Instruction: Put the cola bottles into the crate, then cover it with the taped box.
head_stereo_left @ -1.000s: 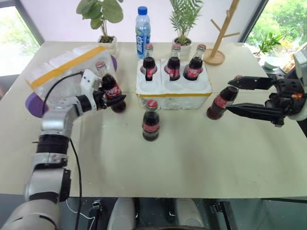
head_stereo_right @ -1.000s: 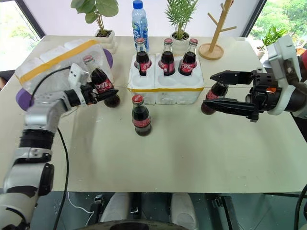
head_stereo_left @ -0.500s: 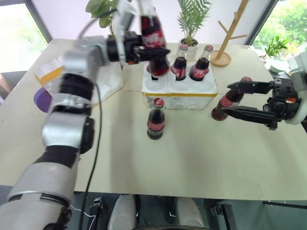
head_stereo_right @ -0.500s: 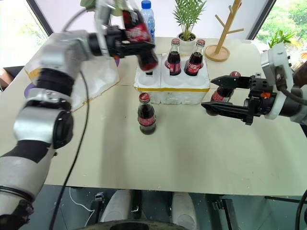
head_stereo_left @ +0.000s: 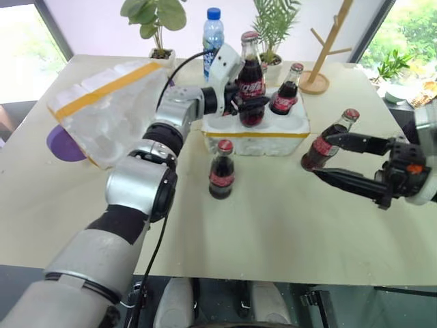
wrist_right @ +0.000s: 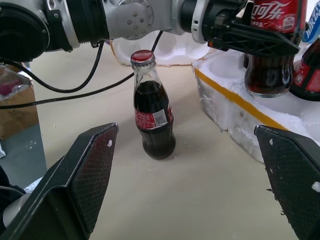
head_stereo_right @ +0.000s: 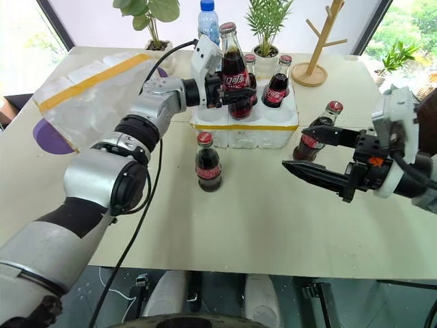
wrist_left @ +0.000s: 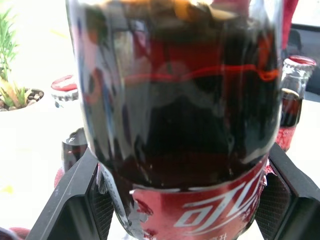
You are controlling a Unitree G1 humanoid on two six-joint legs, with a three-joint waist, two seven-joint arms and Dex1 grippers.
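My left gripper (head_stereo_left: pixel 250 101) is shut on a cola bottle (head_stereo_left: pixel 250 78) and holds it upright over the crate (head_stereo_left: pixel 280 133), the bottle's base at the foam top. The same bottle (wrist_left: pixel 175 125) sits between the left fingers (wrist_left: pixel 75 200). Three more cola bottles (head_stereo_right: pixel 276 85) stand in the crate's back wells, partly hidden. Another cola bottle (head_stereo_left: pixel 220 169) stands on the table in front of the crate. My right gripper (head_stereo_right: pixel 300 148) is open and empty, with a further cola bottle (head_stereo_left: pixel 329 142) standing behind its fingertips. The taped box (head_stereo_left: pixel 109 106) lies at the left.
A purple disc (head_stereo_left: pixel 60 143) shows under the taped box. Along the back edge are a blue-capped water bottle (head_stereo_left: pixel 213 34), two potted plants (head_stereo_left: pixel 153 20) and a wooden branch stand (head_stereo_left: pixel 321 55). The cream table (head_stereo_left: pixel 273 225) has bare room in front.
My left arm lifted its cola bottle from beside the taped box and carried it right, over the crate. The right gripper drew back and sank a little, still open. The camera shifted.
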